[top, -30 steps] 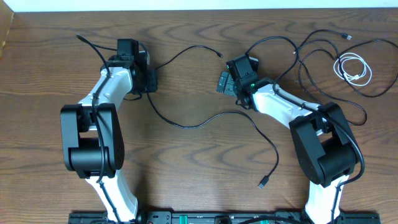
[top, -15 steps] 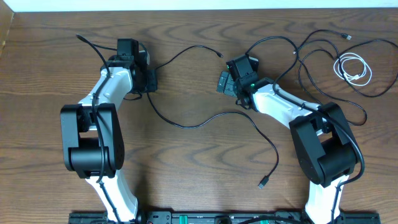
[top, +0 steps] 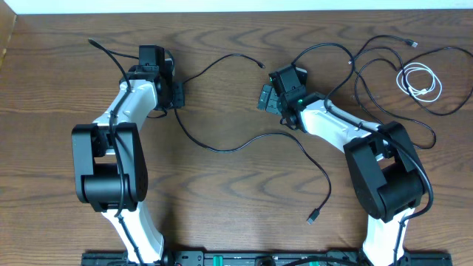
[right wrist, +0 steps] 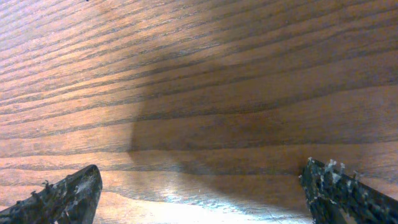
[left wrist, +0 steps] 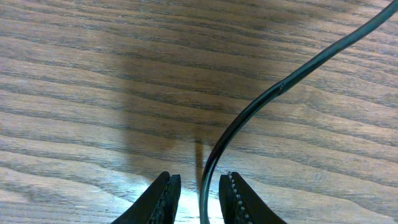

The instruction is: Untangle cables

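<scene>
One long black cable (top: 222, 146) runs from a plug (top: 260, 65) at the top centre, past my left gripper (top: 179, 94), then curves across the middle to a plug (top: 312, 217) near the front. In the left wrist view this cable (left wrist: 249, 112) passes between the jaws of the left gripper (left wrist: 199, 176). The jaws stand narrowly open, with a gap left of the cable. My right gripper (top: 264, 98) hovers wide open over bare wood, and nothing lies between its fingertips (right wrist: 200, 167). A second black cable (top: 369, 55) loops at the back right around a coiled white cable (top: 420, 81).
The left arm's own cable loops out at the back left. The right arm's body (top: 384, 177) sits over part of the right-hand loops. The table's far edge (top: 236, 12) is well behind both grippers.
The left arm's own cable loop at the back left has shifted slightly up and left. Both arms and the other cables look unmoved.
</scene>
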### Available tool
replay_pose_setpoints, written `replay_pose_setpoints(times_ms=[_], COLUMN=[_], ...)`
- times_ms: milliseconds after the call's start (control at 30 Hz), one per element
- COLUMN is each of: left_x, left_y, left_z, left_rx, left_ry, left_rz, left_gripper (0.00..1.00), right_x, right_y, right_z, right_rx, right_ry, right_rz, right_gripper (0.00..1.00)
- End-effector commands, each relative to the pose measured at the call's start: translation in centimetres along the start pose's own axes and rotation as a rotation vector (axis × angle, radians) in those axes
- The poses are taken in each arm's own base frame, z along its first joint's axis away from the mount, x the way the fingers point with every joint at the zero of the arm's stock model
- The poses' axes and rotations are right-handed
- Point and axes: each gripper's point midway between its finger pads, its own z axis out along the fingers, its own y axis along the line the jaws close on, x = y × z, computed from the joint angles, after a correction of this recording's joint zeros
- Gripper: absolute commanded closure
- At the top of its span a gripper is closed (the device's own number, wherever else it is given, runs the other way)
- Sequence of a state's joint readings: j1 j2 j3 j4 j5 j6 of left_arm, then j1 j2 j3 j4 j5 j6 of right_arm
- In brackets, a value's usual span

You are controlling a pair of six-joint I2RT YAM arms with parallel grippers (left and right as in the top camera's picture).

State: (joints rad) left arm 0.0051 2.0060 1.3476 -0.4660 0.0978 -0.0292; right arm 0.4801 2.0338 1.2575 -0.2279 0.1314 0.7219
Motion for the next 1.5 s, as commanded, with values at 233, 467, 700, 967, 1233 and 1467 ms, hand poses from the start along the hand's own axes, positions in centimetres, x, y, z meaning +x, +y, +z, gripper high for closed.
replay_pose_setpoints(times_ms=[233,467,700,967,1233,1467], left_x=[0.9,0.9,0.9,0.9,0.9,0.9], left_y=[-0.6,-0.6,-0.6,-0.6,-0.6,-0.6], left_z=[1.3,1.3,1.3,1.3,1.3,1.3], left_rx=[-0.014,-0.014,-0.014,-0.014,-0.014,-0.014], left_ry=[0.029,0.03,0.03,0.03,0.029,0.029], left_rz=[0.02,0.02,0.02,0.02,0.02,0.02], left_gripper=[0.72,0.73,0.93,0.92,0.92,0.92], right_x=[1.4,1.9,0.5,-2.2,5.6,10.2], right_y=[-1.0,-0.5,6.1,10.1,9.2,6.5], right_z=[1.1,1.1,-2.7,-11.5,-13.8,-15.3], right_rx=[0.03,0.0,-0.319,-0.529,-0.637,-0.559], right_ry=[0.038,0.064,0.048,-0.023,0.391,0.639], right_rz=[-0.012,-0.012,-0.402,-0.387,-0.3,-0.234], right_gripper=[0.02,0.07,0.14,0.01,0.51,0.22])
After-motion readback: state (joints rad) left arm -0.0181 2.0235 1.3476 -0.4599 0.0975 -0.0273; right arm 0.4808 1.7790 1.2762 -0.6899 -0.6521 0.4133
